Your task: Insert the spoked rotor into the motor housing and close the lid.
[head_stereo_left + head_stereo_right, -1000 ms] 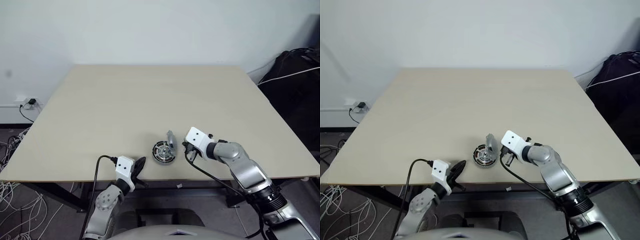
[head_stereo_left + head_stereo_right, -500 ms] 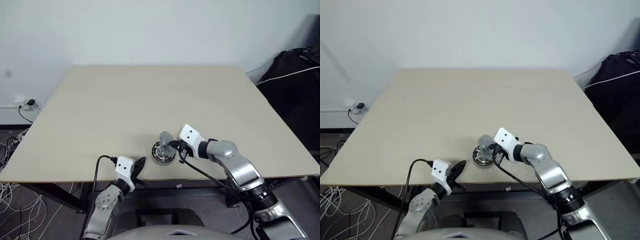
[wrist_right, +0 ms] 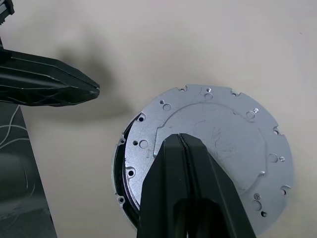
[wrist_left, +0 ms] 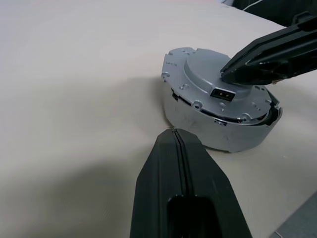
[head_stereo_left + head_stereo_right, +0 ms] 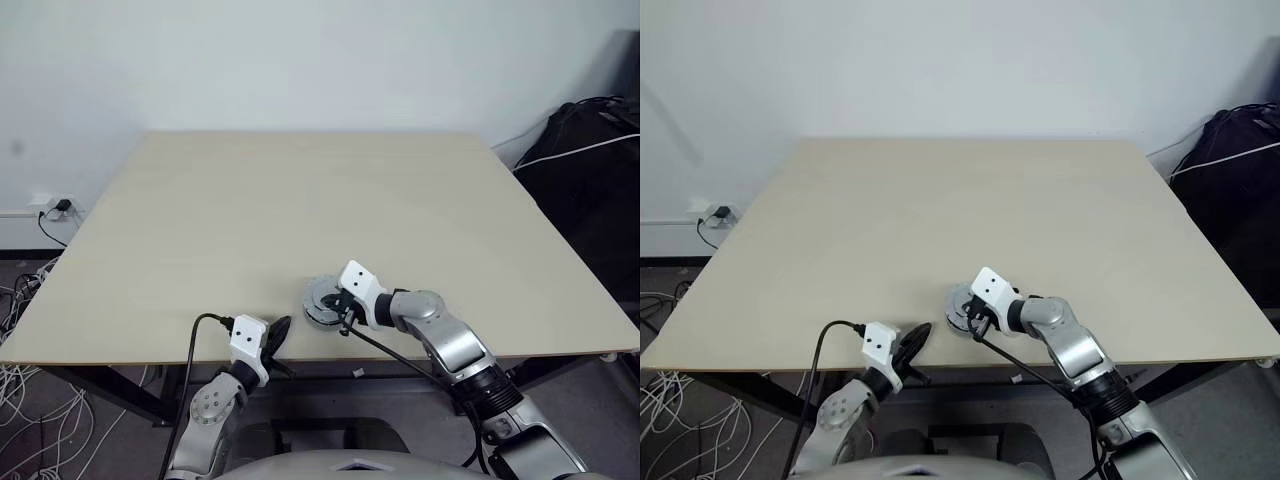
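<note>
The silver-grey lid point(image 3: 223, 129) lies flat on top of the motor housing point(image 4: 198, 126), near the table's front edge point(image 5: 322, 298). A dark crescent of the housing's rim point(image 3: 121, 166) shows on one side under the lid. The spoked rotor is hidden under the lid. My right gripper point(image 3: 181, 136) is shut, its tips resting on the lid's raised centre, and it holds nothing point(image 5: 342, 310). My left gripper point(image 4: 174, 131) is shut and empty. It hovers at the table's front edge point(image 5: 280, 328), pointing at the housing from a short gap away.
The beige table point(image 5: 300, 200) stretches wide and bare behind the housing. A black bag with white cables point(image 5: 590, 150) sits off the table's right side. A wall socket and loose cables point(image 5: 55, 207) lie by the floor on the left.
My right gripper swung left and down over the housing. The lid, which stood on edge beside the open housing, now lies flat on it. My left gripper stayed still.
</note>
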Robot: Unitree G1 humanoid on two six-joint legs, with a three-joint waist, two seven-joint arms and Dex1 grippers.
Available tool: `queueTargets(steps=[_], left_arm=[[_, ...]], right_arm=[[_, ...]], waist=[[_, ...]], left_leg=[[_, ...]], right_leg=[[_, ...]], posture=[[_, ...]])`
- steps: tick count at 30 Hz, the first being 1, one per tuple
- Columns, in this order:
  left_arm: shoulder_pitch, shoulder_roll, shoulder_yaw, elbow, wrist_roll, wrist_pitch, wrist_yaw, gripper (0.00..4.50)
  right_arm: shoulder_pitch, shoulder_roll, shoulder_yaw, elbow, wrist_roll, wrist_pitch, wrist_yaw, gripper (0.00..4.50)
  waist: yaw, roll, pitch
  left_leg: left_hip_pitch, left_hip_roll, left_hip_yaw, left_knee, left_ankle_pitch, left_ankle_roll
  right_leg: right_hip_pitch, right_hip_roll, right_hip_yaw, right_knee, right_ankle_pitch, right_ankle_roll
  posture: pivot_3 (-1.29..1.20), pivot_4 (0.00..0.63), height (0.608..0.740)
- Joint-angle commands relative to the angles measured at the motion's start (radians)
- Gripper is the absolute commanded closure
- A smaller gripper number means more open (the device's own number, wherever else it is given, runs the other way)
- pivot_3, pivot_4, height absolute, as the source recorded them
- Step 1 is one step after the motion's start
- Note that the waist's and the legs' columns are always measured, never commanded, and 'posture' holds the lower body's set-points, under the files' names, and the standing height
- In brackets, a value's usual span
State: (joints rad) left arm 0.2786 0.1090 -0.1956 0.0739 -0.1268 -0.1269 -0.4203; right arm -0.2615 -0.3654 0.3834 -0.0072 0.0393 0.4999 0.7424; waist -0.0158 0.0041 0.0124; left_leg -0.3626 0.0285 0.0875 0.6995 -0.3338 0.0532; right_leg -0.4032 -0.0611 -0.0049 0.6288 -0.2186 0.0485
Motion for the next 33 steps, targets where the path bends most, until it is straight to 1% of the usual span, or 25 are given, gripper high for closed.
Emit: queueTargets(steps=[1,2,5,6,17,33], left_arm=[[-0.009,-0.003,0.002,0.003,0.005,-0.038,-0.002,4.5],[-0.01,-0.004,0.002,0.01,0.006,-0.044,-0.002,4.5],[-0.018,-0.006,0.005,0.042,0.005,-0.063,-0.005,4.5],[-0.022,-0.006,0.006,0.054,0.005,-0.07,-0.006,4.5],[-0.06,-0.009,0.012,0.162,0.005,-0.134,-0.031,4.5],[-0.029,-0.011,0.006,0.121,0.013,-0.135,-0.019,4.5]], right_arm=[[-0.003,0.025,-0.061,-0.023,0.038,-0.027,-0.022,4.49],[-0.001,0.034,-0.08,-0.03,0.054,-0.03,-0.028,4.49],[0.011,0.051,-0.119,-0.057,0.083,-0.029,-0.044,3.9],[0.015,0.054,-0.126,-0.065,0.086,-0.029,-0.049,3.63],[0.043,0.087,-0.133,-0.068,0.093,-0.034,-0.094,0.02],[0.045,0.121,-0.12,0.026,0.083,-0.038,-0.128,0.02]], waist=[[0.0,0.0,0.0],[0.0,0.0,0.0],[0.0,0.001,0.0],[0.0,0.001,0.0],[0.0,0.002,-0.001],[-0.005,0.003,-0.001]], left_leg=[[0.0,0.0,0.0,0.0,0.0,0.0],[0.0,0.0,0.0,0.0,0.0,0.0],[0.0,0.0,0.0,0.0,0.0,0.0],[0.0,0.0,0.0,0.0,0.0,0.0],[0.001,0.0,0.0,0.0,0.0,0.0],[0.003,0.0,0.0,0.0,0.0,0.0]], right_leg=[[0.0,0.0,0.0,0.0,0.0,0.0],[0.0,0.0,0.0,0.0,0.0,0.0],[0.0,0.0,0.0,0.0,0.0,0.0],[0.0,0.0,0.0,0.0,0.0,0.0],[0.001,0.0,0.0,0.0,0.0,0.0],[0.003,0.0,0.0,0.0,0.0,0.0]], posture=[[0.0,0.0,0.74],[0.0,0.0,0.74],[0.0,0.0,0.74],[0.0,0.0,0.74],[0.0,0.0,0.74],[0.0,0.0,0.74]])
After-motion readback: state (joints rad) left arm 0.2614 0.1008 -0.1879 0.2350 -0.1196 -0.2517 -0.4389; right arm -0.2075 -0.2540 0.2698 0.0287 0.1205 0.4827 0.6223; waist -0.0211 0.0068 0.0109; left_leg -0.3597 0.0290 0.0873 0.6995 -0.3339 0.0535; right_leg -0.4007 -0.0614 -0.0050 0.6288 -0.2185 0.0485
